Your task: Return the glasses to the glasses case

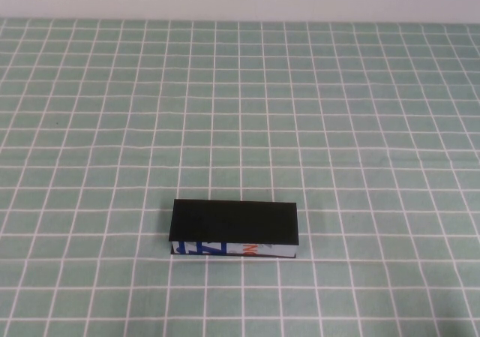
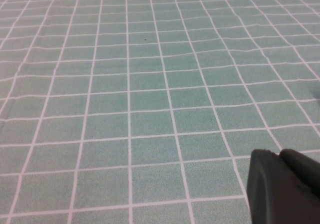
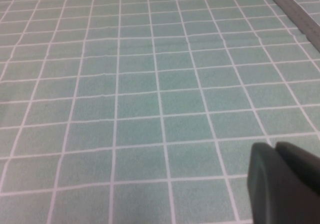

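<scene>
The glasses case (image 1: 235,226), a black rectangular box with its flat lid down, lies on the green checked cloth near the table's front middle. Its white front side with blue and orange print faces me. The glasses are out of view. Neither arm shows in the high view. My left gripper (image 2: 280,156) appears only in the left wrist view, with its two dark fingers pressed together and nothing between them, over bare cloth. My right gripper (image 3: 275,149) appears only in the right wrist view, fingers together and empty, over bare cloth.
The green cloth with a white grid (image 1: 240,112) covers the whole table up to a pale wall at the back. A grey strip (image 3: 295,12) along the table's edge shows in the right wrist view.
</scene>
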